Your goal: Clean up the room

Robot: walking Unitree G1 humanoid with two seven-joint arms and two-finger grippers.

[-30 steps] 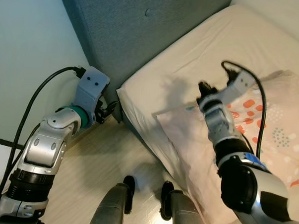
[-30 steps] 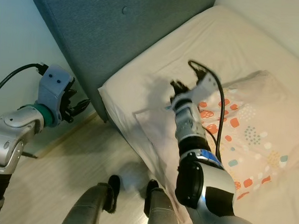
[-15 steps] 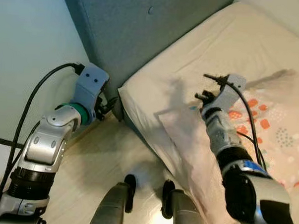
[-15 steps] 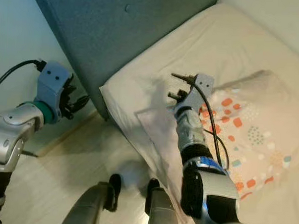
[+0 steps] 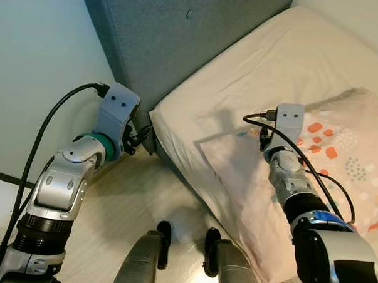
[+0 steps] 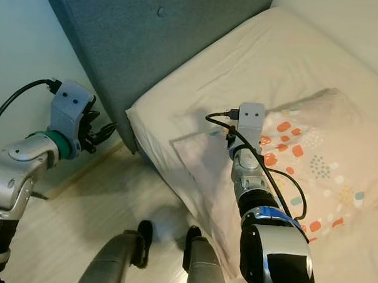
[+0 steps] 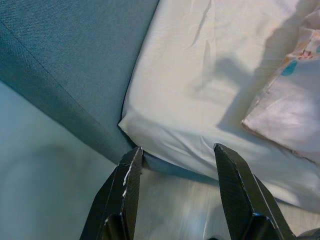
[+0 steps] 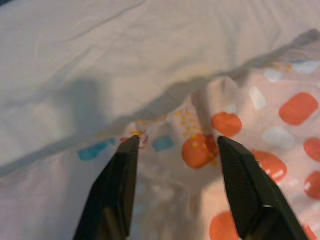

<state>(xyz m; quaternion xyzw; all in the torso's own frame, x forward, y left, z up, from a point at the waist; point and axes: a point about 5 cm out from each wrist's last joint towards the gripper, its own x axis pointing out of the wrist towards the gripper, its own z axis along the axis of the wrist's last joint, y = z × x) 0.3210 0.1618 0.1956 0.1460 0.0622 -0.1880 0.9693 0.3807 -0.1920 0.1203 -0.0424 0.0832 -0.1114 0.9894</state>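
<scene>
A pale pillow (image 5: 345, 167) printed with orange, teal and white spots lies on the cream-sheeted bed (image 5: 248, 69), its near end hanging over the bed's edge. My right gripper (image 8: 175, 142) hovers open just above the pillow's end nearest the headboard, with the spotted fabric between and beneath its fingers (image 8: 122, 170); the jaws hold nothing. My left gripper (image 7: 177, 149) is open in the air beside the mattress corner (image 7: 127, 122), also seen from the head (image 5: 139, 138).
A tall grey-blue padded headboard (image 5: 162, 34) stands against the pale wall (image 5: 36, 59) at the bed's head. Light wood floor (image 5: 130, 201) runs alongside the bed, and my own legs and feet (image 5: 163, 237) stand there close to the mattress edge.
My right arm has drawn back and lowered, its wrist turning so the gripper now points down onto the pillow. The left arm has barely moved.
</scene>
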